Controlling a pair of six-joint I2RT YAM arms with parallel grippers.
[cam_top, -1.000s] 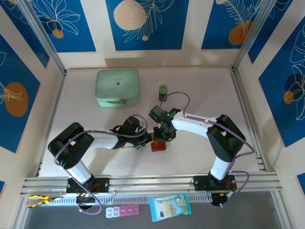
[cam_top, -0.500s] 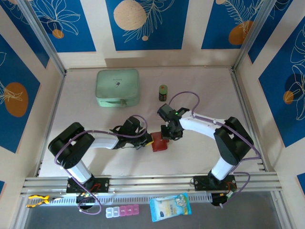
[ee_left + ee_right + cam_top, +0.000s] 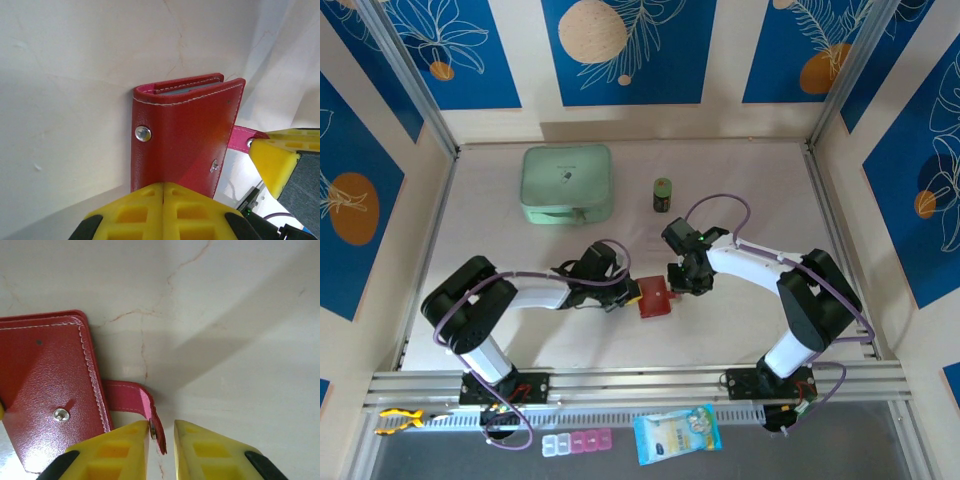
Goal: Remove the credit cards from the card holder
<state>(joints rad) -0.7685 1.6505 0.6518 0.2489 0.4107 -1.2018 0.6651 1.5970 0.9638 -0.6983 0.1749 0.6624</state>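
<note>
Where the pale tabletop (image 3: 750,200) fills the middle of the overhead view, its largest load is a mint-green zip case (image 3: 567,184) at the upper left, lying flat and closed, so its contents are hidden. Below the tabletop's near rail, at the lower centre of the frame, lie a blue-and-white packet (image 3: 677,433) and, just left of it, a pill box (image 3: 577,443) with clear and pink compartments; what they hold is too small to tell.

At the centre of the tabletop sits the dark-red card holder (image 3: 654,298), between the two arms. The left end effector (image 3: 163,186) is clenched on the holder's near edge, its yellow fingers pressed together at the bottom of the left wrist view. The credit cards (image 3: 187,91) are inside the holder: a thin greyish sliver shows between the red leaves at its top edge.

Well above the holder in the overhead view stands a little upright jar (image 3: 662,194) with a green top; its contents cannot be made out.

From the holder's right side juts the snap tab (image 3: 132,392), unsnapped. The right end effector (image 3: 161,427) is slightly released, its fingers straddling the tab's tip with a gap on the right-hand side.
</note>
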